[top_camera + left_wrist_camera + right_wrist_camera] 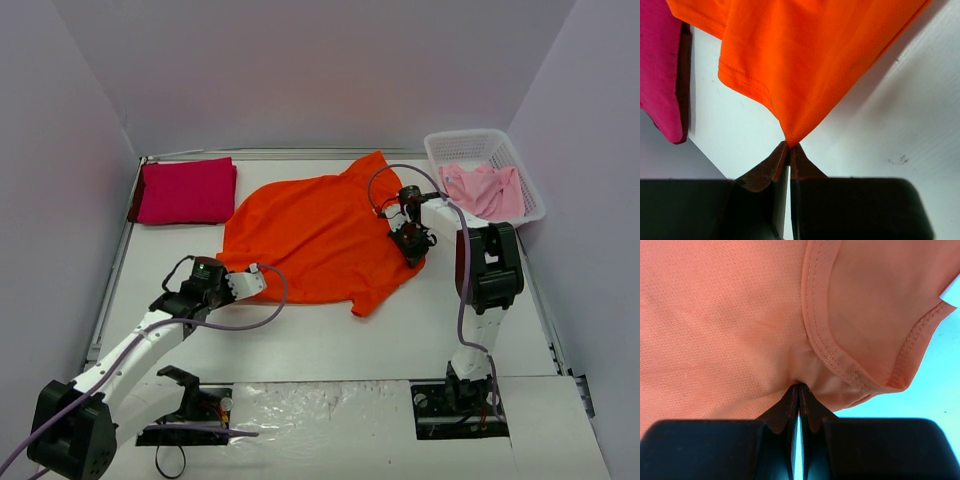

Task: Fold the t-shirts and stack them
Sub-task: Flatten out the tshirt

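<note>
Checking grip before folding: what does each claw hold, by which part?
Both hold the orange t-shirt: left claw a pointed edge corner, right claw cloth beside a curved stitched hem.

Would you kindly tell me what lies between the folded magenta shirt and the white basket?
The orange t-shirt lies spread there, pinched by the left hand and the right hand; the top view shows it.

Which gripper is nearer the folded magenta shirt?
Left. The left gripper pinches a corner of the orange shirt, just robot-side of the magenta shirt; the right gripper pinches the orange shirt's opposite edge, over by the basket.
</note>
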